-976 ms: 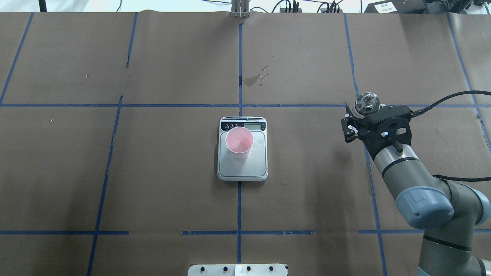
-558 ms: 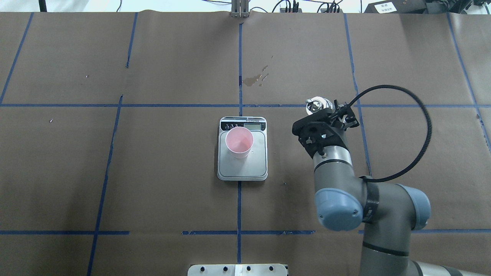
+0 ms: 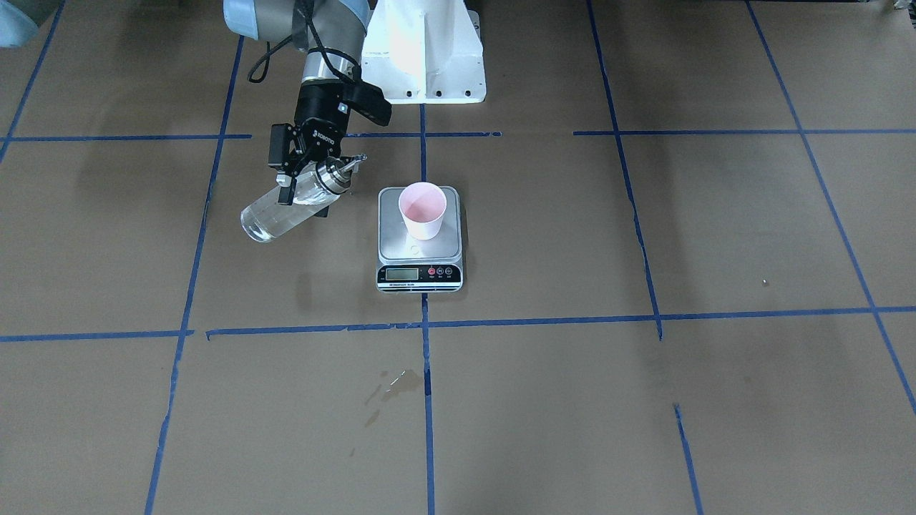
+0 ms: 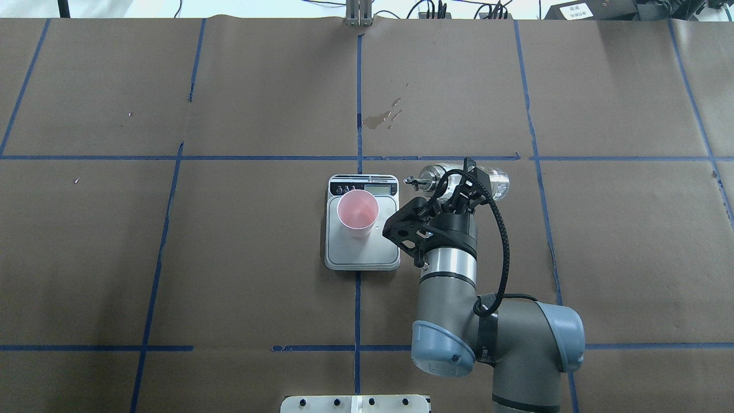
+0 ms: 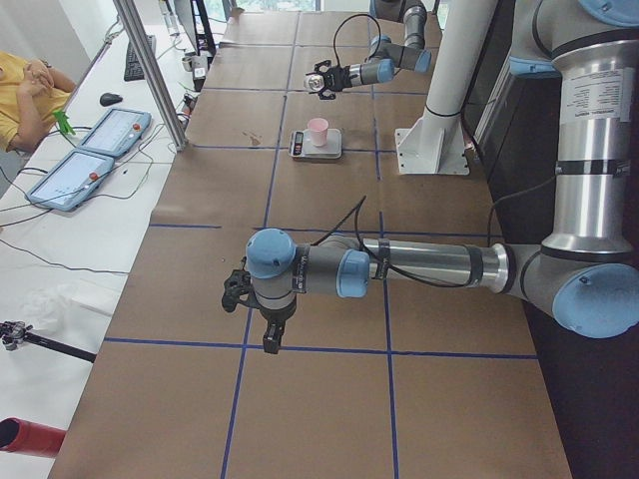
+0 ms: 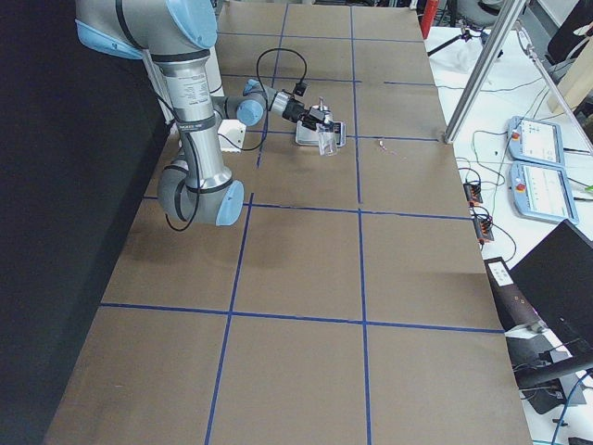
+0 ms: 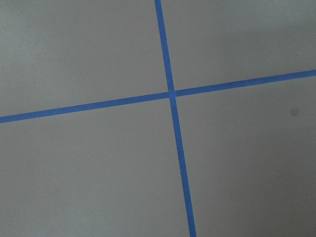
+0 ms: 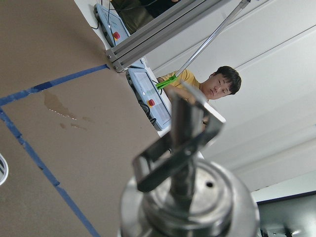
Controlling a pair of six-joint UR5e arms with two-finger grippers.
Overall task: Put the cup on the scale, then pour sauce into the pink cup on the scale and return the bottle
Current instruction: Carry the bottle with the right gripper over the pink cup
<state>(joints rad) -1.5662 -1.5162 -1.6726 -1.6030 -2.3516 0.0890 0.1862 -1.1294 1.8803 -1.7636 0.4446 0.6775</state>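
The pink cup (image 4: 358, 213) stands upright on the steel scale (image 4: 362, 252), toward the display end; it also shows in the front view (image 3: 422, 209) on the scale (image 3: 418, 250). My right gripper (image 4: 461, 184) is shut on the clear glass bottle (image 4: 494, 178), held tipped almost level above the table. Its metal spout (image 4: 410, 180) points at the scale and hangs just off the scale's far right corner, apart from the cup. Clear sauce (image 3: 266, 223) sits in the bottle's base. My left gripper (image 5: 255, 309) hovers far from the scale; I cannot tell its state.
A wet stain (image 4: 381, 117) marks the paper beyond the scale. The white robot base (image 3: 422, 57) stands on the near side of the scale. An operator (image 5: 25, 90) and tablets (image 5: 100, 150) sit at the table's far side. The left wrist view shows only blue tape lines (image 7: 170, 94).
My right arm has swung left with the bottle from the table's right side to just beside the scale. The bottle has tipped from upright to nearly level, spout toward the cup.
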